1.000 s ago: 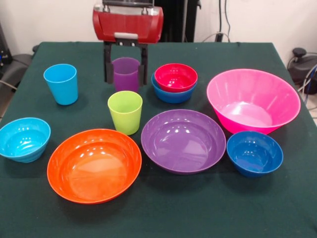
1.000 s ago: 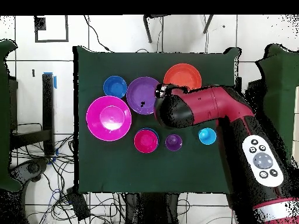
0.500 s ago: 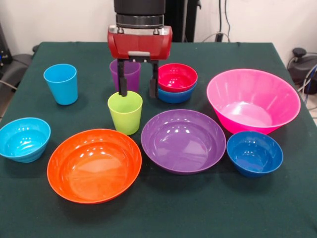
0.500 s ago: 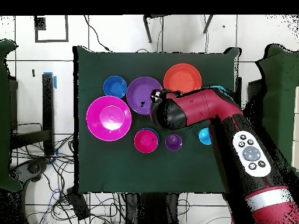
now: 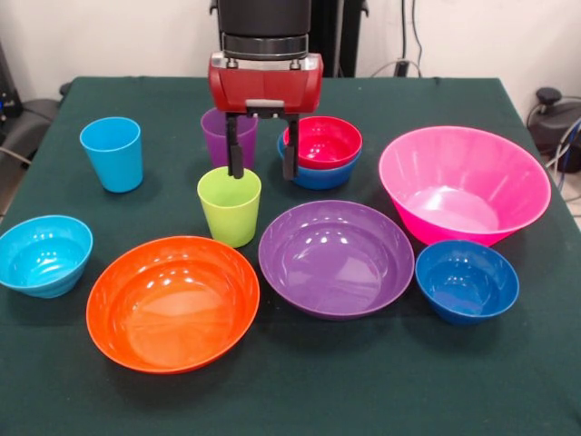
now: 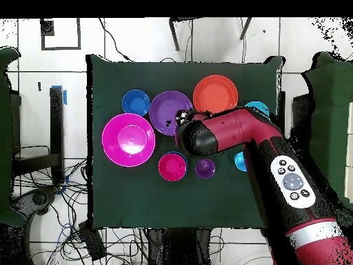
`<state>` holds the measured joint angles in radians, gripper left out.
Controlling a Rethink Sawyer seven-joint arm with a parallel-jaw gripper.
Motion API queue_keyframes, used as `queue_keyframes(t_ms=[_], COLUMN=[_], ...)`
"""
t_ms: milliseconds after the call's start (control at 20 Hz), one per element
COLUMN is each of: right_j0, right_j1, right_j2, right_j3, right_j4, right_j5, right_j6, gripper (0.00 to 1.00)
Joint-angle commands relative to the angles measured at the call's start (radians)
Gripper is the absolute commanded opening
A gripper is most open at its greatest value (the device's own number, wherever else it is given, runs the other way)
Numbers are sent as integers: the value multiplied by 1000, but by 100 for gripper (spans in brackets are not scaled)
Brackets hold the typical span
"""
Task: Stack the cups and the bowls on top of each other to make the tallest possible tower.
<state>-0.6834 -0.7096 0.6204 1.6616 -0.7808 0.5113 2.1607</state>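
Front view, change: the gripper [image 5: 263,170] has come down from higher up to above the green cup [image 5: 229,205], shifting a little toward the red bowl [image 5: 322,141] over the last half second.
Front view, gripper: jaws spread and empty; one finger hangs at the green cup's back rim, the other in front of the red bowl.
Front view, meaning: it looks to be lining up on the green cup, but is not yet centred (a judgement).
Front view, tower: only the red bowl nested in a blue bowl [image 5: 313,174], well behind the gripper.
Front view, surroundings: light blue cup [image 5: 112,153] and cyan bowl [image 5: 44,254] stand apart on one side; orange bowl [image 5: 172,302] and purple bowl [image 5: 336,257] lie in front; pink bowl [image 5: 464,185] and dark blue bowl [image 5: 467,281] on the other side.
Front view, obstacles: the purple cup and the red bowl stand behind and below the fingers, clear of them.
Overhead view, arm: the arm [image 6: 238,134] covers the green cup, so its fingers cannot be judged here.
Overhead view, visible: the red bowl [image 6: 172,166] and the purple cup [image 6: 205,168] sit side by side, the pink bowl [image 6: 128,139] near.
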Motion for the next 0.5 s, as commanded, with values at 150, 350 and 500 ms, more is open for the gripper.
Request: queue_keyframes(t_ms=[150, 350, 500], right_j0=[-5, -17, -14], right_j1=[68, 104, 126], right_j2=[-29, -18, -22], right_j3=[42, 21, 0], right_j4=[-27, -13, -32], right_j5=[48, 78, 68], right_j6=[-130, -160, -165], gripper=[100, 100, 100])
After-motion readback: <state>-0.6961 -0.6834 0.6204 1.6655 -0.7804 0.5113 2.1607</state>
